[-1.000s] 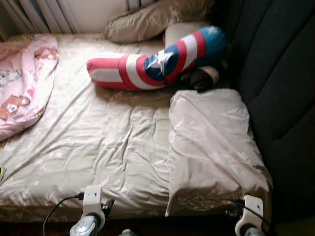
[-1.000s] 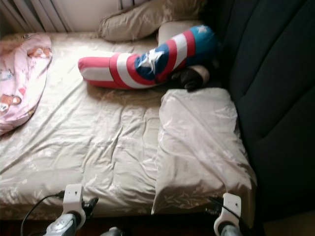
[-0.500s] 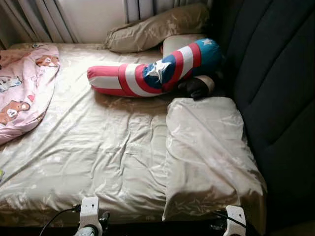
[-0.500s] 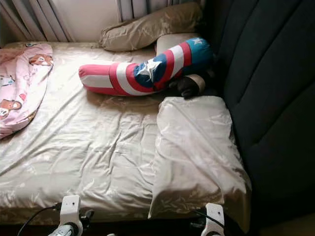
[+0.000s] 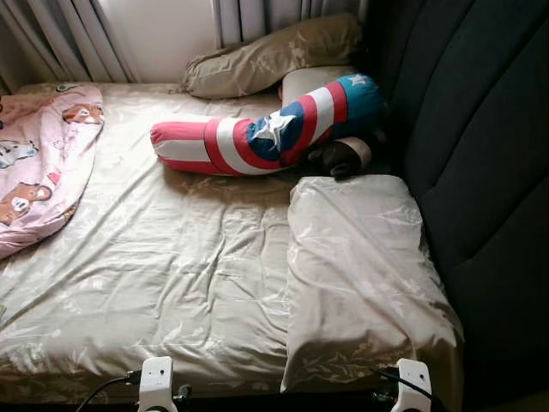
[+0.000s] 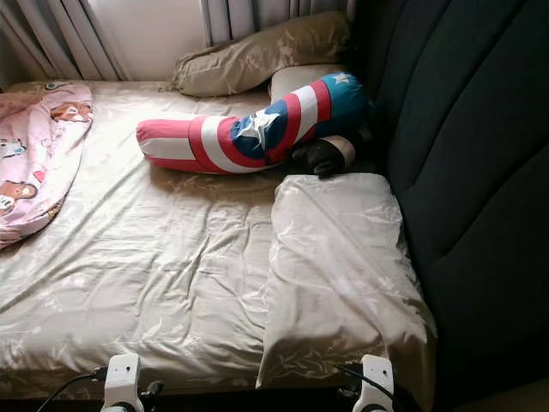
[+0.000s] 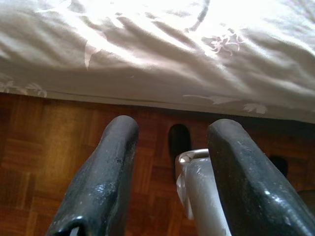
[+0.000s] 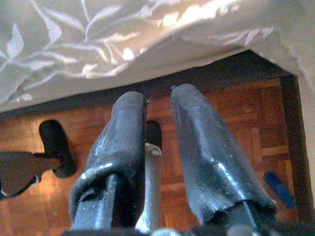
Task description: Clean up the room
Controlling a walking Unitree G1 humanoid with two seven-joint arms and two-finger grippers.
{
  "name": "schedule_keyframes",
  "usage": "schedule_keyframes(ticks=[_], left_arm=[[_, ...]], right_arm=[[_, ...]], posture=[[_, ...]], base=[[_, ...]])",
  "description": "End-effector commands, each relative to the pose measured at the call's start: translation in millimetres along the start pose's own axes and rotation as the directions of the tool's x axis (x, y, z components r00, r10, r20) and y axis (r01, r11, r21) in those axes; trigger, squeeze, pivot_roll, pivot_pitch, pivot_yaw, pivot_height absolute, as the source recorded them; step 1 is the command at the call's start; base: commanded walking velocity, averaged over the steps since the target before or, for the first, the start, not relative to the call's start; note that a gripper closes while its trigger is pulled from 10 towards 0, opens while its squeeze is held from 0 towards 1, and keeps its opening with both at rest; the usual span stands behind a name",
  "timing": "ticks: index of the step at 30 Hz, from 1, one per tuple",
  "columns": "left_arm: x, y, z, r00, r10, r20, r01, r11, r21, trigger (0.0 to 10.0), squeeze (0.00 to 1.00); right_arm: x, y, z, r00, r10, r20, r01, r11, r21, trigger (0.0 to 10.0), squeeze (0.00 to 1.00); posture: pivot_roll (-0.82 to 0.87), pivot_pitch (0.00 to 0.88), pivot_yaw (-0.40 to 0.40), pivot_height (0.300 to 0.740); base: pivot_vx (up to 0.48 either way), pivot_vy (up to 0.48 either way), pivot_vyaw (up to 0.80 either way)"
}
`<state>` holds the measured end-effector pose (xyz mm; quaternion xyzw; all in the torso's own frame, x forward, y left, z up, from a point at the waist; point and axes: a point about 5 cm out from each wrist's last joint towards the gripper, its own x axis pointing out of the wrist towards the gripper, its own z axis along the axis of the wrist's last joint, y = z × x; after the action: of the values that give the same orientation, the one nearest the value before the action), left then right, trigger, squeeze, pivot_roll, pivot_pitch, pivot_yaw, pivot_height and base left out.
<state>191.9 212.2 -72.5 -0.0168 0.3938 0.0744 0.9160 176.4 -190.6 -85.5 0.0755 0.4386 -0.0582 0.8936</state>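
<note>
A long red, white and blue bolster with a white star [image 5: 262,130] lies across the far part of the bed [image 5: 171,266]. A small dark object [image 5: 336,158] sits against its right end. A beige pillow [image 5: 360,266] lies on the bed's near right, and another beige pillow [image 5: 274,53] rests at the back by the curtains. A pink printed blanket [image 5: 39,172] is bunched at the left. My left gripper [image 7: 172,130] hangs open and empty below the mattress edge, above the wooden floor. My right gripper [image 8: 157,98] hangs likewise, with a narrow gap and nothing in it.
A dark padded headboard [image 5: 480,146] runs along the bed's right side. Curtains [image 5: 60,39] and a pale wall stand behind the bed. Parquet floor [image 7: 44,142] lies under the mattress edge. The white wrist mounts [image 5: 156,382] sit at the bottom edge of the head views.
The head camera has tilted up, showing more of the curtains and back wall. Both wrists only appear closer to the bottom edge of the view. Nothing on the bed has moved.
</note>
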Motion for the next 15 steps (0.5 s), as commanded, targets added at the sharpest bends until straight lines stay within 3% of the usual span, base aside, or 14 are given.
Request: schedule_keyframes(ticks=[1, 4, 5, 6, 7, 12, 15], left_arm=[[-2.5, 3.1, -10.7, 0.999, 0.005, -0.049, -0.004, 1.0, 0.019, 10.0, 0.0], [-3.2, 4.0, -12.9, 0.998, 0.004, -0.058, -0.003, 1.0, 0.022, 10.0, 0.0], [-3.4, 3.8, -14.0, 0.998, -0.001, -0.064, 0.003, 1.0, 0.031, 10.0, 0.0], [-3.6, 3.5, -14.8, 0.998, -0.004, -0.068, 0.007, 0.999, 0.036, 10.0, 0.0], [-3.8, 3.2, -15.6, 0.997, -0.006, -0.071, 0.009, 0.999, 0.038, 10.0, 0.0], [-4.3, 3.7, -17.6, 0.997, -0.004, -0.08, 0.006, 1.0, 0.031, 10.0, 0.0], [-5.4, 8.8, -19.5, 0.996, 0.006, -0.087, -0.004, 1.0, 0.029, 10.0, 0.0]], right_arm=[[-1.0, 0.3, -6.1, 1.0, -0.004, -0.024, 0.004, 1.0, 0.001, 10.0, 1.0], [-1.1, 0.4, -7.0, 1.0, 0.0, -0.031, 0.0, 1.0, -0.006, 10.0, 1.0], [-1.1, 1.2, -8.1, 0.999, 0.01, -0.041, -0.011, 1.0, -0.023, 10.0, 0.95], [-1.2, 1.6, -8.5, 0.999, 0.015, -0.045, -0.017, 0.999, -0.043, 10.0, 0.72], [-1.2, 2.1, -9.0, 0.999, 0.02, -0.048, -0.022, 0.998, -0.059, 10.0, 0.0], [-1.2, 3.3, -9.3, 0.999, 0.02, -0.045, -0.022, 0.999, -0.049, 10.0, 0.0], [-1.0, 4.9, -9.0, 0.999, 0.023, -0.042, -0.025, 0.999, -0.047, 10.0, 0.0]], posture=[[0.02, 0.062, -0.003, 0.74], [0.02, 0.065, -0.003, 0.74], [0.02, 0.067, -0.003, 0.74], [0.02, 0.07, -0.005, 0.74], [0.03, 0.074, -0.007, 0.74], [0.03, 0.085, -0.01, 0.74], [0.03, 0.098, -0.01, 0.74]], base=[[0.0, 0.0, 0.0], [0.0, 0.0, 0.0], [0.0, 0.0, 0.0], [0.0, 0.0, 0.0], [0.0, 0.0, 0.0], [0.0, 0.0, 0.0], [0.0, 0.276, 0.0]])
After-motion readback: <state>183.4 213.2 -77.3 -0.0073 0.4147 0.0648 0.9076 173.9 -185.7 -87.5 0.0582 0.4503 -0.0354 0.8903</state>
